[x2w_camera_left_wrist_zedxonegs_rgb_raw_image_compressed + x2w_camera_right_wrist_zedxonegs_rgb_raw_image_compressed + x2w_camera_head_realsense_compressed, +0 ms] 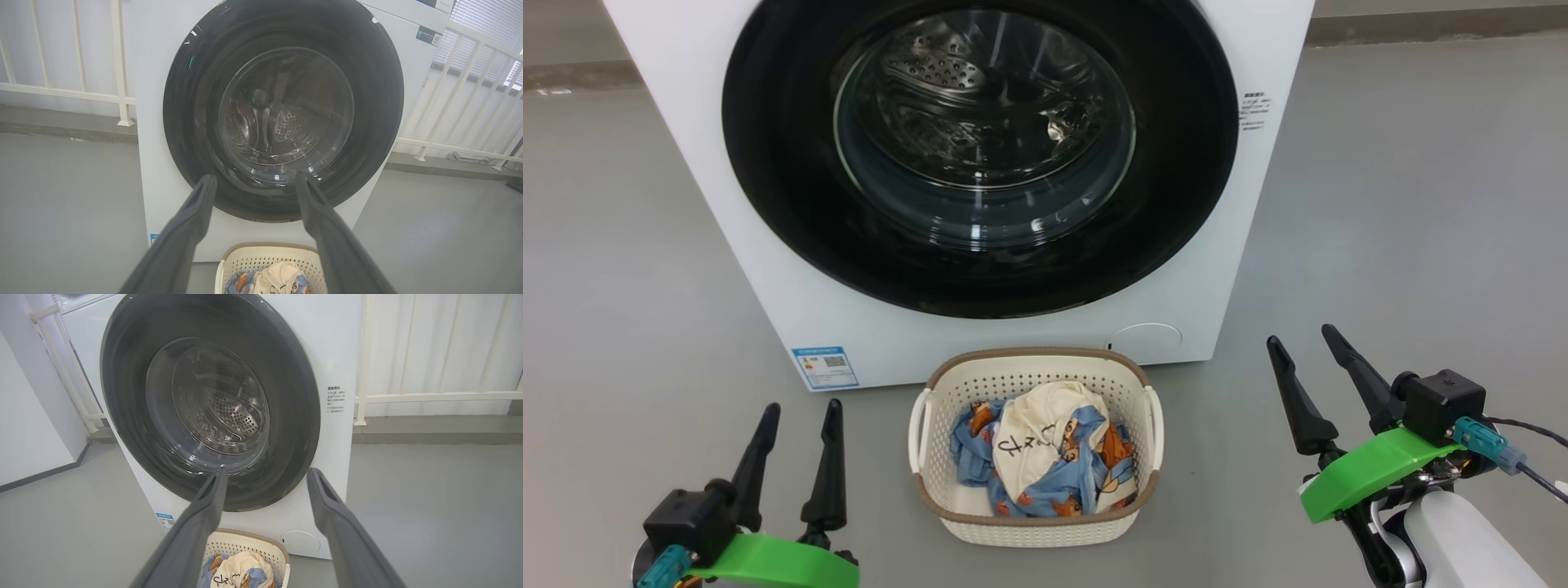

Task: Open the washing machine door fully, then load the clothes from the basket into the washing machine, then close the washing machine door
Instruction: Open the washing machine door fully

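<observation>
At the lower corners, left claw (802, 404) and right claw (1299, 333) gape empty. Upper centre, the glossy black-rimmed round door (984, 139) is closed.

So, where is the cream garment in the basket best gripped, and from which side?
Probably pinch the cream garment at its raised fold, from straight above: it lies bunched over the blue clothes, and the basket walls block the sides.

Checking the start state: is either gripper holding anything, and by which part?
Nothing is held: the dark-fingered left gripper and right gripper both stand open and empty.
</observation>
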Motion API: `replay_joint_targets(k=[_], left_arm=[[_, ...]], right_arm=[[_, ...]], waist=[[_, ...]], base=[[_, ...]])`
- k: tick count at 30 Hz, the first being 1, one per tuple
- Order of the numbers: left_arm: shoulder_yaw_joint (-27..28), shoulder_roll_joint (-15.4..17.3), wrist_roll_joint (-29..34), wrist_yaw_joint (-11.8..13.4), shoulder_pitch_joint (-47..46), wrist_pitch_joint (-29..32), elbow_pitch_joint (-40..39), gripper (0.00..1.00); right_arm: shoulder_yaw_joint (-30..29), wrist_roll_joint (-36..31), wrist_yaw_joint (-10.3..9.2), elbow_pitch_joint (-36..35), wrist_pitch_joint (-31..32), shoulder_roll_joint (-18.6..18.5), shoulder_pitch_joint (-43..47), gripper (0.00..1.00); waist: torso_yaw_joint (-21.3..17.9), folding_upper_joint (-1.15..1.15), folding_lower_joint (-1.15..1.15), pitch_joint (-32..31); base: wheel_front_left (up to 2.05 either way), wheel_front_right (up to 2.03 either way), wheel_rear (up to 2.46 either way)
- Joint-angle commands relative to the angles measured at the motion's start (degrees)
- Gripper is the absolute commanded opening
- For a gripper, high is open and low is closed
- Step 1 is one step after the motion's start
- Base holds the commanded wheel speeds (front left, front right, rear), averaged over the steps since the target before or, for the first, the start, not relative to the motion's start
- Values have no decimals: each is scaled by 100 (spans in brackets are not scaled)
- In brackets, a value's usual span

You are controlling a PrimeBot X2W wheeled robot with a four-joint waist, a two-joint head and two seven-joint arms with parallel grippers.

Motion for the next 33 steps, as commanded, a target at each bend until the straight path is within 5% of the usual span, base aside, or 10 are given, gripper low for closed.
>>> replay_joint_targets(k=[1,18,33], left_arm=[[149,105,34,2,-284,-38,-109,100],[148,121,-86,2,-237,-38,-304,100],[193,72,-23,2,-243,-38,-163,100]], right_arm=[[86,-7,9,-120,-71,-76,-191,100],[29,-21,9,-156,-71,-58,-184,100],[-20,-53,9,-155,-71,-49,-155,100]], waist=[[2,0,0,-3],[-25,0,0,68],[-43,0,0,57]], base=[[74,74,-149],[99,99,-198],[13,13,-27]])
